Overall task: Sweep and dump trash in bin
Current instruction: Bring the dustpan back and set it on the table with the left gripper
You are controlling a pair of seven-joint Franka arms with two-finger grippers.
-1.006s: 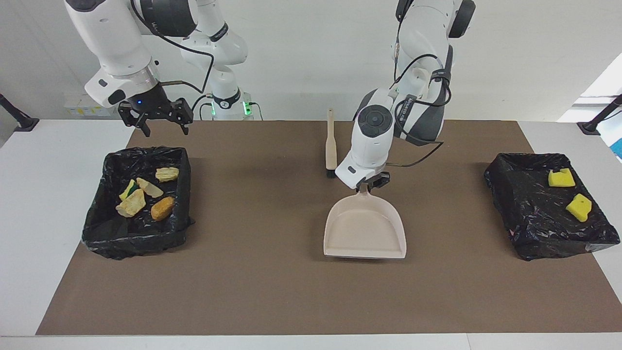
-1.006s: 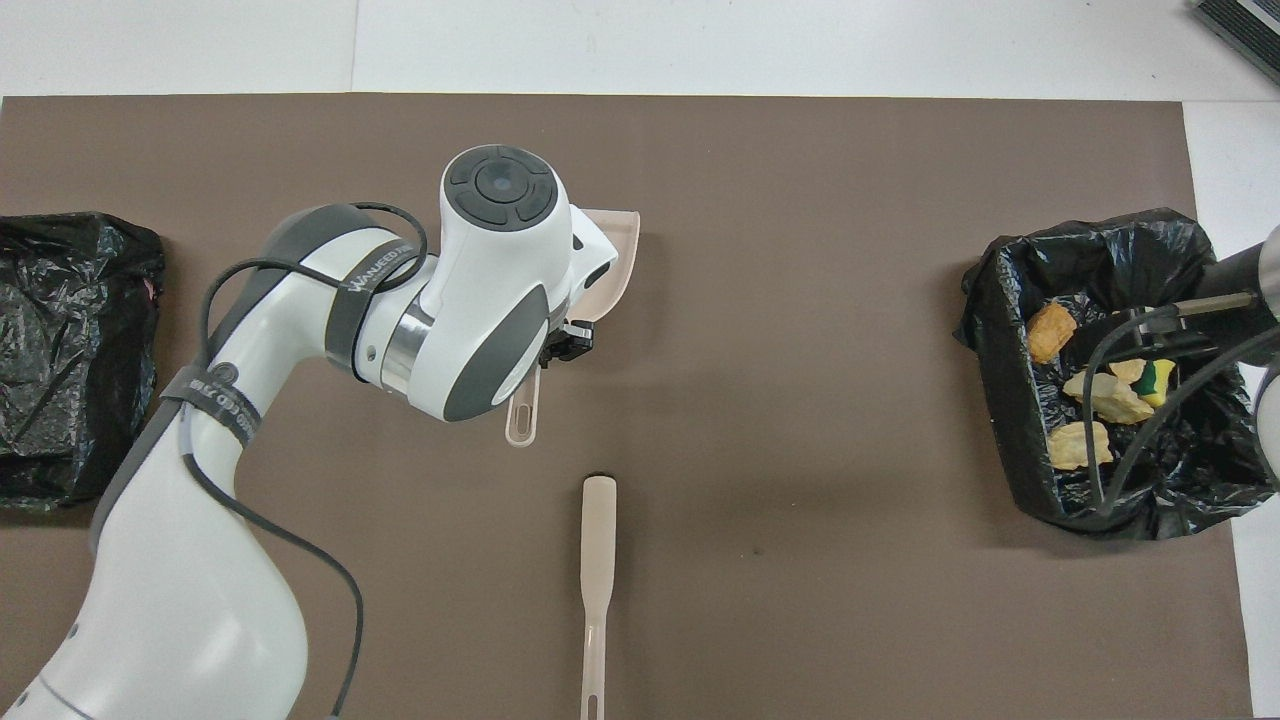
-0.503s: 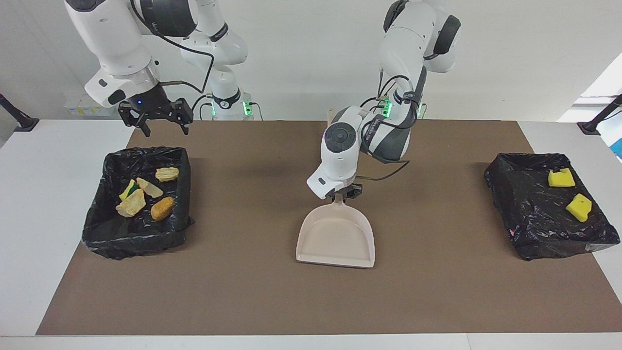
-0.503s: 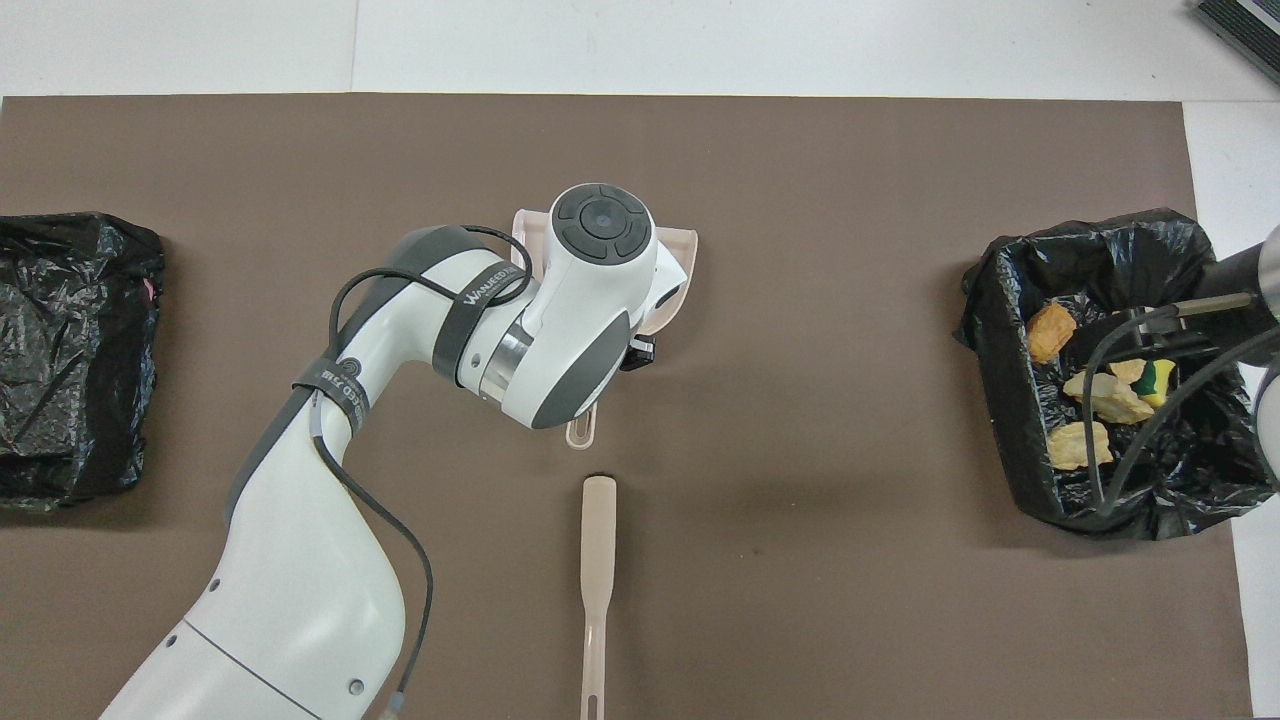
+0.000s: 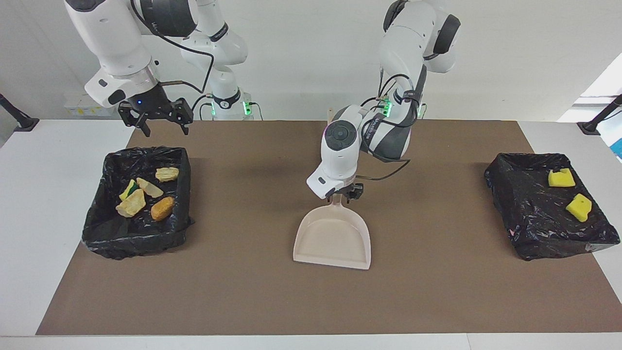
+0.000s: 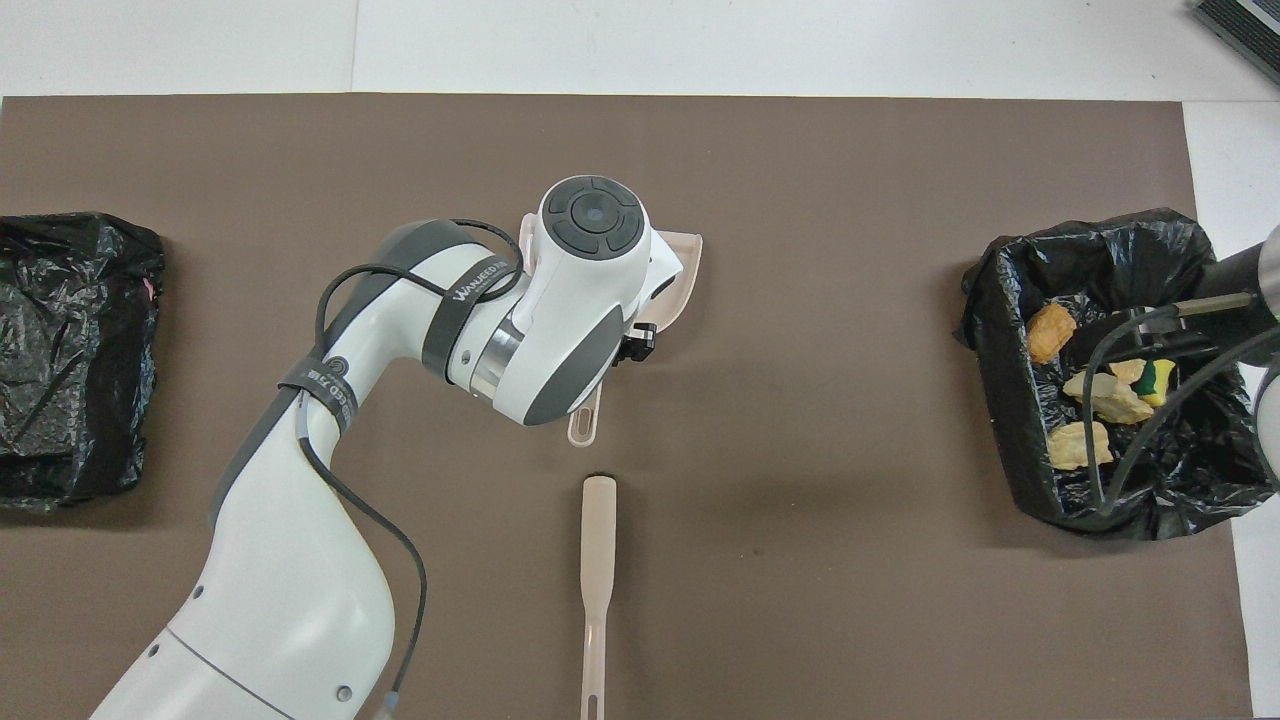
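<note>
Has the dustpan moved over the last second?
Yes. The dustpan has been carried toward the right arm's end of the table, away from the bin holding yellow sponge pieces, with the left gripper at its handle.

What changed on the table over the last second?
The left hand carried the beige dustpan toward the right arm's end of the table and is now opening at its handle. The right hand waits open above the bin with the bread scraps; the brush and both bins' trash stayed put.
</note>
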